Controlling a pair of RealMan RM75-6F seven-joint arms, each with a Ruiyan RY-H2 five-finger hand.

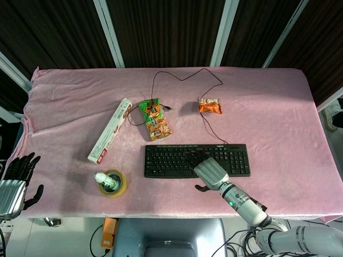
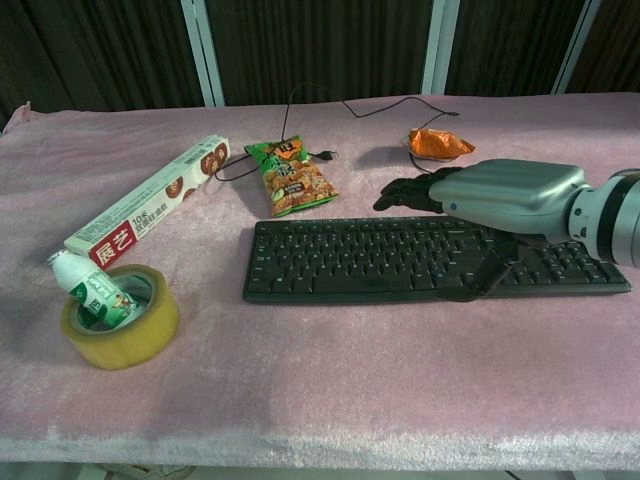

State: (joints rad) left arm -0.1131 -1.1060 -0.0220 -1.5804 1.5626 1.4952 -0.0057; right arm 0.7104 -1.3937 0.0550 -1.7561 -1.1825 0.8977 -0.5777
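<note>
Bare pink cloth (image 1: 278, 107) right of keyboard (image 1: 161, 160); snacks (image 1: 155, 120) crowding behind.

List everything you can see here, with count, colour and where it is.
keyboard: 1, black, centre of cloth, cable running back
long box: 1, white and red, left of centre
green snack bag: 1, behind keyboard
orange snack bag: 1, back right of centre
tape roll: 1, yellowish, front left
small bottle: 1, white and green, tilted inside tape roll
cloth: 1, pink, covers table
right hand: over keyboard
left hand: over cloth's left edge, holding nothing
</note>
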